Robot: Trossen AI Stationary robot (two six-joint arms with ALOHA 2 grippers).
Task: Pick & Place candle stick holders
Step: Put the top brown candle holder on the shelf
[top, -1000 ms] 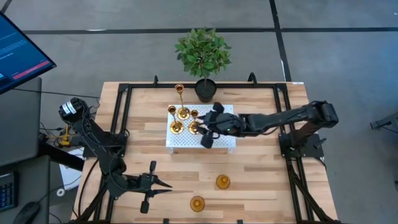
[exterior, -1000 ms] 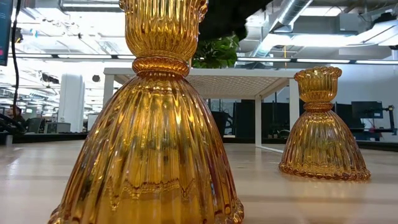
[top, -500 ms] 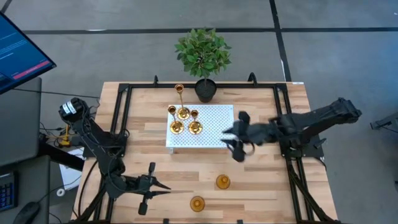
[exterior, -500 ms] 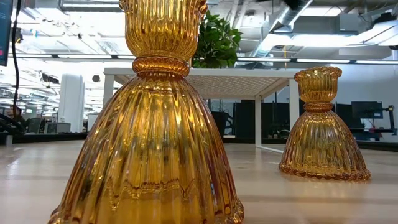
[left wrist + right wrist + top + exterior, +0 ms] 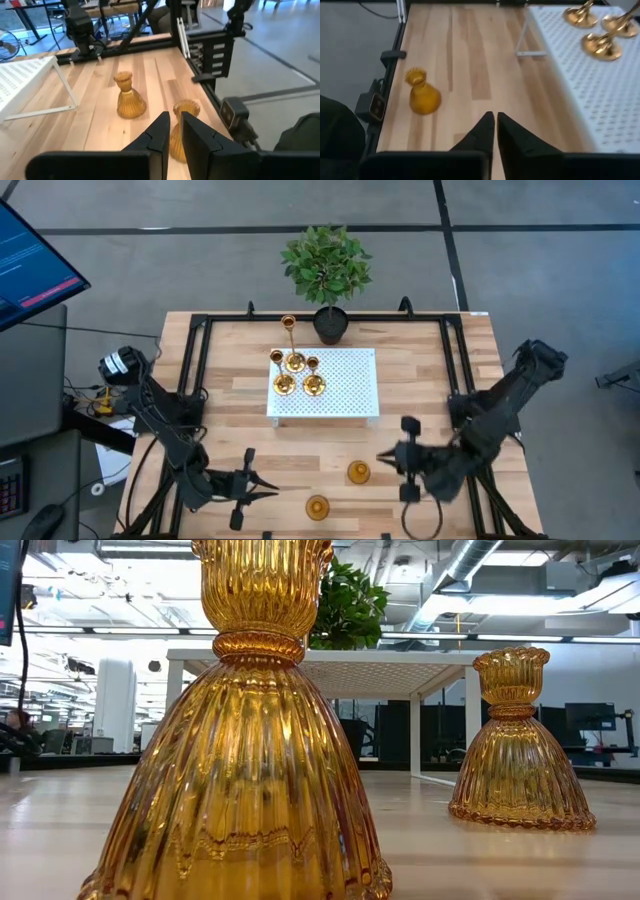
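Note:
Several shiny gold candle stick holders stand by their round bases on the far left part of a white perforated stand; the tall thin one is farthest back. Two amber ribbed glass holders stand upright on the wooden table near its front edge. My right gripper hovers just right of the first amber holder, shut and holding nothing; its wrist view shows one amber holder ahead. My left gripper waits at the near left, slightly open, pointing at the amber holders.
A potted green plant stands at the table's far edge behind the stand. Black frame rails run along the left and right sides. A monitor sits off the table to the left. Bare wood lies between the stand and the amber holders.
My right gripper has left the gold holders on the white stand, swinging toward the table's near right, and now sits beside the nearer-right amber holder. Its fingers, spread wide over the stand, have shut. The gold holders stay standing where they were.

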